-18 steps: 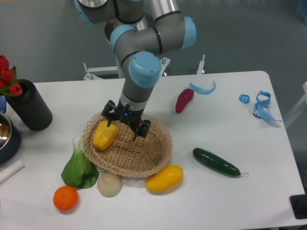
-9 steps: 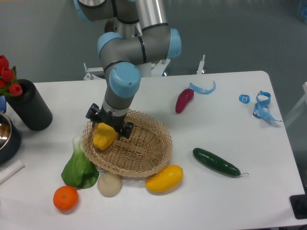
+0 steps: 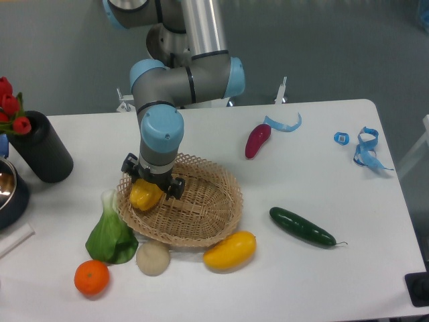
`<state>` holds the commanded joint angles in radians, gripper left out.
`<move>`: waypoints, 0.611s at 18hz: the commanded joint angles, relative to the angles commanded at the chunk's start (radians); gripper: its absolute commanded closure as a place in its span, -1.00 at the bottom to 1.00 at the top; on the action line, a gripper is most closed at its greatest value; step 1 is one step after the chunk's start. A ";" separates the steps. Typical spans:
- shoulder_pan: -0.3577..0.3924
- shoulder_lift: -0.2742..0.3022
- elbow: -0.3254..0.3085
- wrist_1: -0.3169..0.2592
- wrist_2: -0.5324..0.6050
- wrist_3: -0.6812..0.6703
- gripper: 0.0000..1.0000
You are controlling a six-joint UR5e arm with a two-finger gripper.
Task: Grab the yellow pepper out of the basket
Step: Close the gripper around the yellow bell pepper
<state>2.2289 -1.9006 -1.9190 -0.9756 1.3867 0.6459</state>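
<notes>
**A:** Looking at the latest grab, the gripper (image 3: 152, 181) is sitting right down over the yellow pepper (image 3: 144, 195), which is lying at about 9 o'clock inside the basket (image 3: 201, 221), close to the rim. A second ago the tool was hanging nearer the basket's centre, off to the pepper's 3 o'clock. It's been sliding left and dropping since.

**B:** So is it actually gripping yet?

**A:** Honestly, not yet. The fingers are showing on either side of the pepper, so they're apart, not squeezing it. The pepper itself is looking a bit more tucked under the tool than before, but it's still resting in the wicker, not lifted.

**B:** Meaning the pick is still pending.

**A:** Yeah, I'm reading it as approach finished, grasp about to happen. Lift is what's remaining after that. The yellow mango-ish fruit (image 3: 230, 250) at 5 o'clock outside the basket isn't getting touched, and the bok choy (image 3: 109, 235) at 8 o'clock is staying put too.
</notes>
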 joint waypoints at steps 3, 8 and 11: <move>-0.009 0.001 0.002 0.011 0.000 -0.009 -1.00; -0.009 0.020 0.009 0.008 -0.006 -0.009 -1.00; -0.006 0.034 0.011 0.006 -0.011 -0.009 -1.00</move>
<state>2.2227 -1.8669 -1.9083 -0.9695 1.3760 0.6366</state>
